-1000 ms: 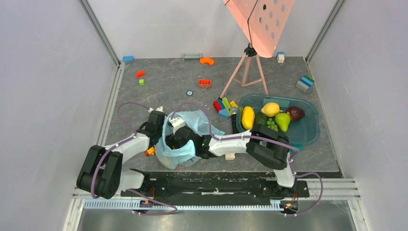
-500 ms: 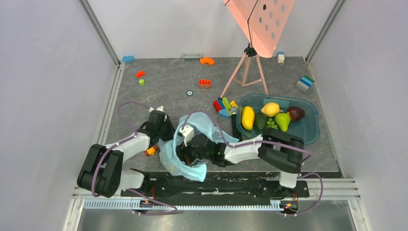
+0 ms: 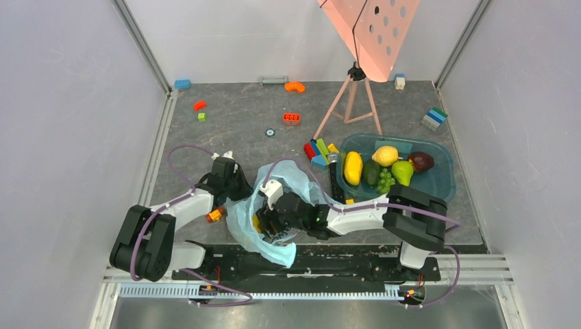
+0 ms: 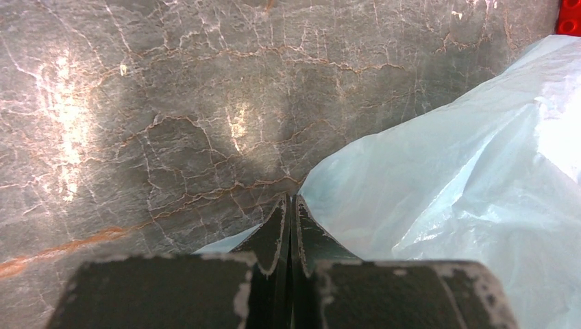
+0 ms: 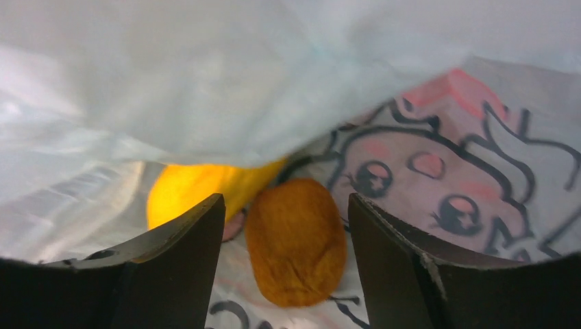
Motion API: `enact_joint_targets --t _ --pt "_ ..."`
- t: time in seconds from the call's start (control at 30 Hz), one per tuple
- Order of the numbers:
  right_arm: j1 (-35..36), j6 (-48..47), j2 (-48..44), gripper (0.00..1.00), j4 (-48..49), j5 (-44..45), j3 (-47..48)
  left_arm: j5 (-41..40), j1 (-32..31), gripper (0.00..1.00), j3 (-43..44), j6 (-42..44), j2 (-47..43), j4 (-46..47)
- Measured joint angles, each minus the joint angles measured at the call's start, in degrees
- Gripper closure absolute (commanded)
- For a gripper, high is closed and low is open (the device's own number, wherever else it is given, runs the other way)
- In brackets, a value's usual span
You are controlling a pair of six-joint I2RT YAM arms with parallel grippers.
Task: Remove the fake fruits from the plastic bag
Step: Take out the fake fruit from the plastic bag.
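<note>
Mid-pick: my right hand (image 5: 284,205) is inside the plastic bag (image 3: 240,221), fingers spread either side of an orange-brown fruit (image 5: 296,240), w/ a yellow fruit (image 5: 185,188) deeper in. My left hand (image 4: 291,205) is clamped on the bag's rim. Next: close on the fruit, lift out w/o snagging film.

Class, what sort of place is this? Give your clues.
Probably a robot test cell: white walls around a grey table, a left arm and right arm mounted at its edge, toy bricks scattered.
</note>
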Motion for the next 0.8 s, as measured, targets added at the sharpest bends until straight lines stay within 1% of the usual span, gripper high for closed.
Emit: enact_joint_targets --t 0.13,0.23,0.33,0.4,0.57,0.8 --pt "0.1 1.7 -1.3 0.2 -6.7 3.7 0.1 0.0 0.0 0.98 0.0 0.0 -0.2 -0.1" --pt "1.0 6.4 -1.1 0.17 -12.9 5.8 1.5 0.0 0.0 0.98 0.0 0.0 -0.4 -0.1" --pt "2.9 11.5 -0.2 0.16 -17.4 7.5 5.3 0.1 0.0 0.98 0.0 -0.1 -0.4 -0.1" --pt "4.3 15.0 0.4 0.16 -18.7 8.0 8.0 0.2 0.0 0.98 0.0 -0.1 -0.4 -0.1" --pt "6.2 20.0 0.7 0.15 -20.4 8.9 11.4 0.9 0.0 0.98 -0.2 -0.1 -0.4 0.0" --pt "6.2 21.7 4.7 0.14 -23.2 8.9 16.6 1.9 0.0 0.98 -1.1 -0.9 -0.8 0.5"
